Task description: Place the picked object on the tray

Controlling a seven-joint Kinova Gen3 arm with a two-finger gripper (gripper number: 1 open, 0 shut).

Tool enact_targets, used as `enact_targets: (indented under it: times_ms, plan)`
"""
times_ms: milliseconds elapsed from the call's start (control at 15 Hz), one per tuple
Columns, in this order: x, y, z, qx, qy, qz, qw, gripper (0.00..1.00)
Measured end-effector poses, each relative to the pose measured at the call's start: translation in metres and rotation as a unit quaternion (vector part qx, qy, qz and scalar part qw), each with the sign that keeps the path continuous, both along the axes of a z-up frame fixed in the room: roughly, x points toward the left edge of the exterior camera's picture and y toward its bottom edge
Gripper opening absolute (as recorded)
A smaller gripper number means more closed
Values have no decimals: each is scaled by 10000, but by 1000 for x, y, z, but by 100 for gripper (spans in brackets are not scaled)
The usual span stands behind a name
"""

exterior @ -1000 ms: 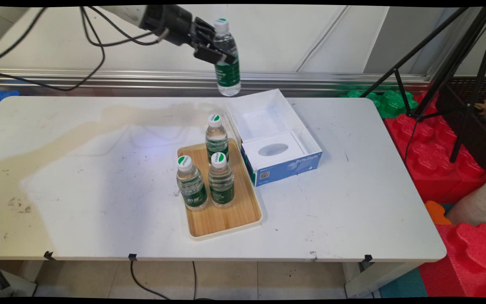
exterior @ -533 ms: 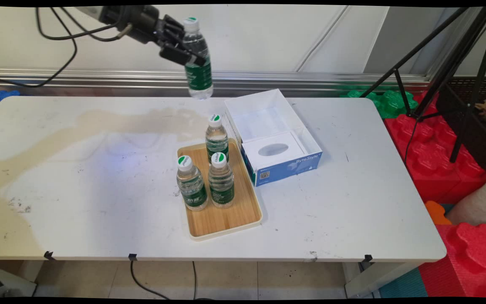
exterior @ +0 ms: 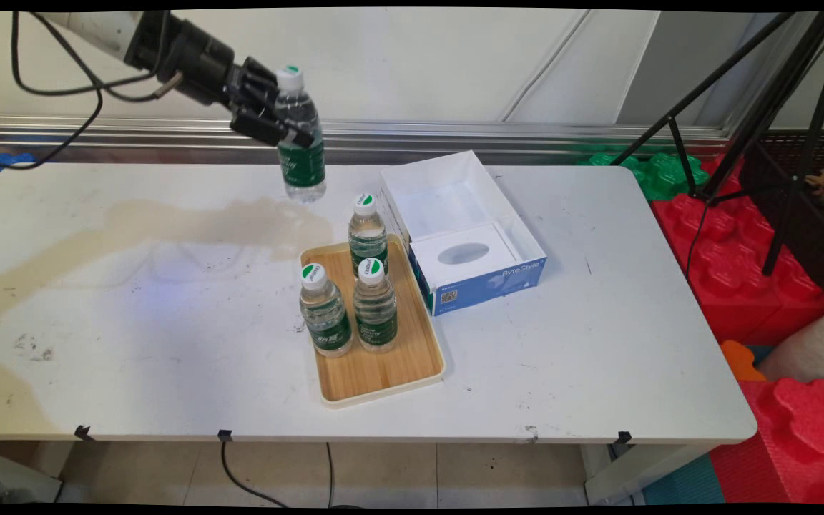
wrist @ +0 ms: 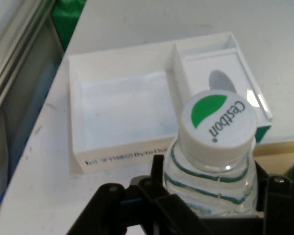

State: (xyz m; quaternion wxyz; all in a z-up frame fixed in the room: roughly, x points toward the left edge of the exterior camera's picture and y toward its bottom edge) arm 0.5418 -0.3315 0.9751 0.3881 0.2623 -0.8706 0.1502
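My gripper (exterior: 285,127) is shut on a water bottle (exterior: 299,143) with a green label and white cap, held upright in the air above the table's far middle. In the hand view the bottle's cap (wrist: 216,121) rises between the black fingers (wrist: 159,196). Below and to the right stands a wooden tray (exterior: 390,365) with three more water bottles (exterior: 368,234) (exterior: 325,311) (exterior: 375,306) on it. The held bottle hangs left of and beyond the tray's far end.
An open white and blue box (exterior: 463,229) (wrist: 127,122) sits right of the tray, with a smaller white insert inside. The arm's brownish shadow (exterior: 190,218) spreads over the table's left. A tripod (exterior: 755,100) and red foam blocks (exterior: 748,265) stand off the right edge.
The gripper has carried the bottle leftward, from above the box's far end to a spot left of the tray's far bottle. The things on the table have not moved.
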Motion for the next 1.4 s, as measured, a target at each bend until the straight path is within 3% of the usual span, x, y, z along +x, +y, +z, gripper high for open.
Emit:
enact_targets:
  times_ms: [533, 1067, 1400]
  plan:
    - [-4, 21, -55, 175, -133, -89, 9997, 0]
    - [-17, 21, -114, 164, -280, -339, 9989, 0]
    - [-26, 18, -137, 95, -336, -444, 9984, 0]
